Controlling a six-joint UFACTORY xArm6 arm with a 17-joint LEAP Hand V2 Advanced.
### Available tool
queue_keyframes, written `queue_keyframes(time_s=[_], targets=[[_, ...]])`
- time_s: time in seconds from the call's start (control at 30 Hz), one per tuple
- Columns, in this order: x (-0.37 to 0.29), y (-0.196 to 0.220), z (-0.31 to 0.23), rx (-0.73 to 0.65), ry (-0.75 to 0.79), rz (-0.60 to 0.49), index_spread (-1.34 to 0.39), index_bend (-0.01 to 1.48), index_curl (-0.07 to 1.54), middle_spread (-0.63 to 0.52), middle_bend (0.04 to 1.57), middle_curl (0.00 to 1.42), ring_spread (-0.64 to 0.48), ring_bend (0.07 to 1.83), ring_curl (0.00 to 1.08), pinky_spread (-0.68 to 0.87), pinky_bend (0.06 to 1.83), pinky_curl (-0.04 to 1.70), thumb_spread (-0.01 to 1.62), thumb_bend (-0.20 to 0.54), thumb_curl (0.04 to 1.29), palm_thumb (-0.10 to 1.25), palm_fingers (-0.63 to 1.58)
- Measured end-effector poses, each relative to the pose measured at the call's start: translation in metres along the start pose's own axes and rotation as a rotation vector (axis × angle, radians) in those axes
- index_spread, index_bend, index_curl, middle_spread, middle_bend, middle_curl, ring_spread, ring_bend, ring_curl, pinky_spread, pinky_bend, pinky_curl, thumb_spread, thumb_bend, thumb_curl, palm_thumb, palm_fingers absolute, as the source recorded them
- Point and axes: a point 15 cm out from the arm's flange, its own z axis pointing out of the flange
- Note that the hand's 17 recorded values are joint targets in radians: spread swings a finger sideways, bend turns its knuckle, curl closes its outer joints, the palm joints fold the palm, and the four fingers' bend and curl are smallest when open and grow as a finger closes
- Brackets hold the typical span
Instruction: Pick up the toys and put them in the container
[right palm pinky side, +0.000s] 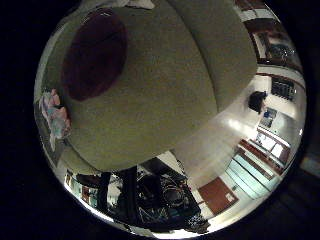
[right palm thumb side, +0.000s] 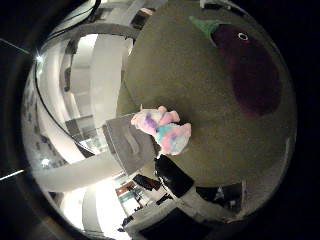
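Note:
A dark purple eggplant plush (right palm thumb side: 250, 70) with a green stem lies on an olive green cushion (right palm pinky side: 160, 90). A pastel pink, blue and purple plush toy (right palm thumb side: 162, 131) sits at the cushion's edge, touching the rim of a grey fabric container (right palm thumb side: 127, 142) that stands beside the cushion. Both toys are outside the container. My hand (right palm pinky side: 160, 197) hovers well above the cushion, and white parts of the arm show at the view's edge. Nothing lies close to the palm.
The cushion's rounded edge drops off to a pale floor (right palm pinky side: 220, 145). Brown and white furniture (right palm pinky side: 260, 155) stands farther off in the room. White parts of the arm (right palm thumb side: 100, 75) rise past the container's side.

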Motion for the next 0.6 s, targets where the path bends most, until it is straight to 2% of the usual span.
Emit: queue_keyframes(time_s=[0.3,0.6], targets=[[0.014,-0.015,-0.001,0.086,-0.033,0.093,0.0,0.17,0.29,0.3,0.2,0.31,0.32,0.36,0.25,0.5,0.68,0.15,1.09,-0.019,0.31,0.61,0.01],[0.017,-0.017,0.014,0.099,-0.03,0.126,0.0,0.17,0.3,0.3,0.2,0.32,0.32,0.36,0.25,0.49,0.66,0.13,1.08,-0.022,0.32,0.66,0.02]])
